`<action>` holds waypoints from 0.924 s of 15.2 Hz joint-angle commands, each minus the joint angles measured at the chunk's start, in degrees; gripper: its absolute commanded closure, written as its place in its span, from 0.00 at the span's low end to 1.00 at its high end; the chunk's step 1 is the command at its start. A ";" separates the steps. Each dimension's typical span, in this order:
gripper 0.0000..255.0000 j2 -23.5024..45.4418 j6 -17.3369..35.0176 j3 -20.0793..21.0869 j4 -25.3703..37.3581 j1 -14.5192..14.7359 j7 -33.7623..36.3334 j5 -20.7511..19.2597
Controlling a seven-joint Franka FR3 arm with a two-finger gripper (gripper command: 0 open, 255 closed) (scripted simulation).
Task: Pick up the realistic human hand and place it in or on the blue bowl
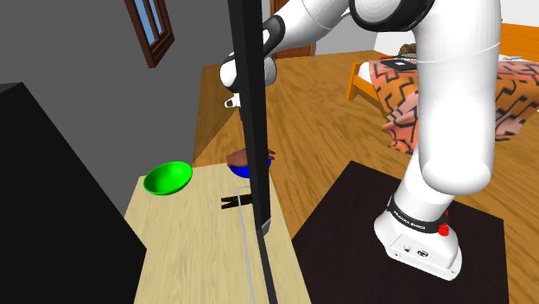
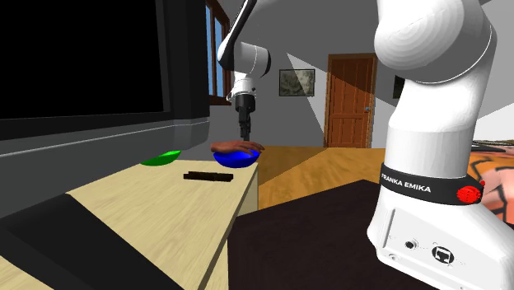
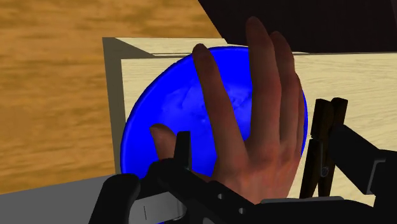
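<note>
We see the human hand [image 3: 254, 127] lying across the blue bowl [image 3: 159, 108], resting on it and covering much of its inside. It looks lifelike. The skin is warm reddish-brown, the long fingers are stretched out straight with the index finger well apart from the others, and the thumb is spread to one side. Its fingertips reach over the bowl's rim, on the side toward the dark stand [image 1: 345, 242]. Its wrist end is hidden under the gripper in the wrist view. We cannot tell whether the palm faces up or down.

The gripper [image 2: 243, 130] hangs straight above the bowl and points down at it. In the second exterior view we see its tips just over the hand. Its black fingers [image 3: 183, 153] stand apart with the hand between them. On the side where we can see clearly, a strip of bowl shows between finger and hand, so nothing is clasped.

The bowl sits at the end of a pale wooden table [image 1: 190, 250]. A dark clip-like thing [image 1: 237, 202] lies on the table near the bowl, and a green bowl [image 1: 168, 178] sits on the table further off.
</note>
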 commanded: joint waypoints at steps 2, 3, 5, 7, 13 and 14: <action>0.00 0.01 0.02 0.00 -0.01 0.00 -0.01 0.00; 0.00 -0.44 -1.78 -0.17 1.34 -0.18 0.17 -0.28; 0.00 -1.13 -5.43 -0.48 4.28 -0.54 0.50 -0.79; 0.00 -1.32 -6.88 -0.59 5.54 -0.69 0.62 -0.96; 0.00 -1.32 -6.88 -0.59 5.54 -0.69 0.62 -0.96; 0.00 -1.32 -6.88 -0.59 5.54 -0.69 0.62 -0.96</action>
